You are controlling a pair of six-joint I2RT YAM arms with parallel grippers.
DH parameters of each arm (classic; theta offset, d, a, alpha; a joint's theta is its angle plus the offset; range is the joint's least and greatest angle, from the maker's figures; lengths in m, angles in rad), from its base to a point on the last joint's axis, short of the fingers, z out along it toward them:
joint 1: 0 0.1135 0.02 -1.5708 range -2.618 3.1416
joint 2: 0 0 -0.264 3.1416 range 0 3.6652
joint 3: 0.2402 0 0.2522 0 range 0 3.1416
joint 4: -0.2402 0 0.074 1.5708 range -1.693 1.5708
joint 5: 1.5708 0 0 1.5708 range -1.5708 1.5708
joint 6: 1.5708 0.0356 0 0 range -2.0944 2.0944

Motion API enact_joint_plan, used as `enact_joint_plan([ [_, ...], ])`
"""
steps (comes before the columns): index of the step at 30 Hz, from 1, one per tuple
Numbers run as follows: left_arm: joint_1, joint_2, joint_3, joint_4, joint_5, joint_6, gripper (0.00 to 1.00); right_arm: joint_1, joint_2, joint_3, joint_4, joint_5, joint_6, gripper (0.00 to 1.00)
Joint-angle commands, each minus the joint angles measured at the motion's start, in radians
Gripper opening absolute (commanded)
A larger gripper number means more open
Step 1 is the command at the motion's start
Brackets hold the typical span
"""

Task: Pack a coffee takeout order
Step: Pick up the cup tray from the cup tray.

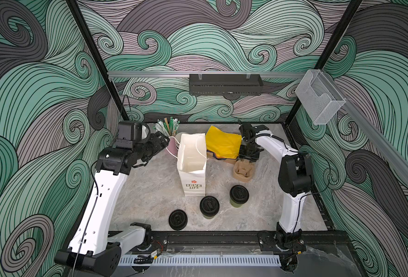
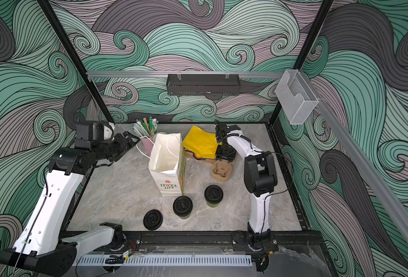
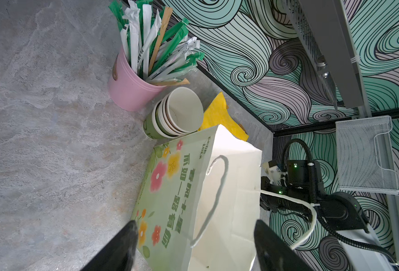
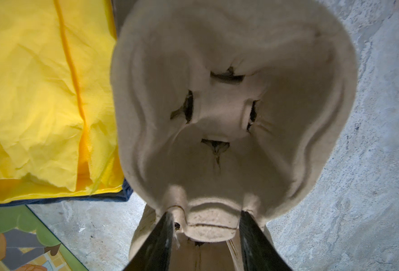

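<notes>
Grey desk point(image 1: 150, 191) carries a likely light, crushable pulp cup carrier point(image 1: 243, 171), best taken at the rim the right gripper point(image 4: 205, 214) straddles, grip unclear; left gripper point(image 3: 195, 223) gapes.

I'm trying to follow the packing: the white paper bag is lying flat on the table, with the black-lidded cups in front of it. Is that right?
Not quite. The white paper bag stands upright with its mouth open, not flat, as both top views show. The black-lidded cups are indeed on the table in front of it.
</notes>
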Motion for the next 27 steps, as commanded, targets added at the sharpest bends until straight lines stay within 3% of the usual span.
enact_joint_plan([
  [1,0.013,-0.022,-0.002,0.017,0.016,-0.006,0.80,-0.006,0.010,-0.013,-0.006,0.009,0.007,0.47],
  [12,0.016,-0.023,-0.009,0.028,0.032,-0.011,0.79,-0.006,0.015,-0.016,-0.007,0.010,0.011,0.41],
  [19,0.019,-0.021,-0.009,0.028,0.045,-0.005,0.79,-0.006,-0.006,-0.020,-0.007,0.007,0.005,0.31],
  [27,0.021,-0.020,-0.006,0.030,0.081,0.016,0.79,-0.006,-0.047,-0.031,-0.023,-0.003,0.001,0.29],
])
